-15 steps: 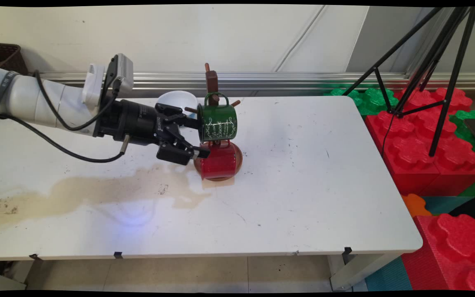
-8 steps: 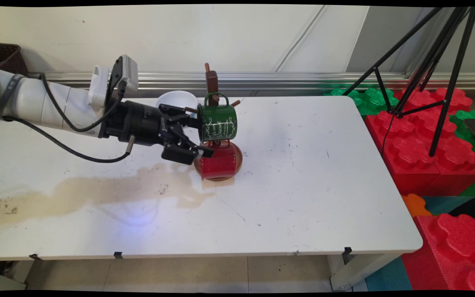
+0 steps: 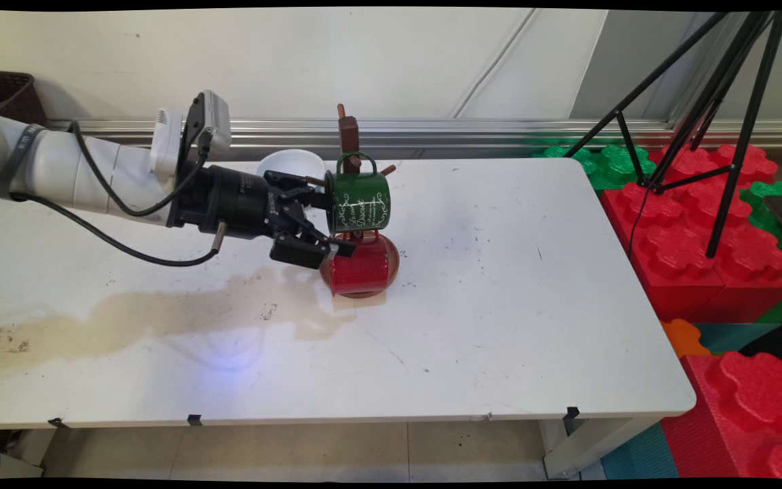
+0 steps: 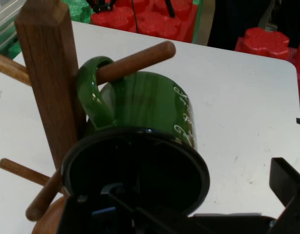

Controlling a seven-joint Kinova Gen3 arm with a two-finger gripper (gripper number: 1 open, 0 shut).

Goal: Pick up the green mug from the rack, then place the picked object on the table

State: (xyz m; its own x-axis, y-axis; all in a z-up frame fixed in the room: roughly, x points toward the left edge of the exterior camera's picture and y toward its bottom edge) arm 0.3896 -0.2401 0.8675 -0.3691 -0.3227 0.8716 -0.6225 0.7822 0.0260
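A green enamel mug [image 3: 358,202] hangs by its handle on a peg of a brown wooden mug tree [image 3: 348,132]. Below it a red mug [image 3: 362,267] hangs on the same tree, close to the round base. My gripper [image 3: 325,224] comes in from the left, level with the green mug's open mouth, and stands open. In the hand view the green mug [image 4: 145,102] fills the middle, its dark mouth facing me and its handle looped over a peg [image 4: 135,61] of the post [image 4: 47,73]. One finger [image 4: 286,180] shows outside the mug on the right.
A white bowl [image 3: 290,165] stands behind the gripper near the table's back edge. The arm's brownish shadow falls over the table's left front. Red and green foam blocks [image 3: 696,231] and a black tripod [image 3: 723,102] stand to the table's right.
The gripper has moved a little to the right, closer to the green mug's mouth. Both mugs hang where they were.
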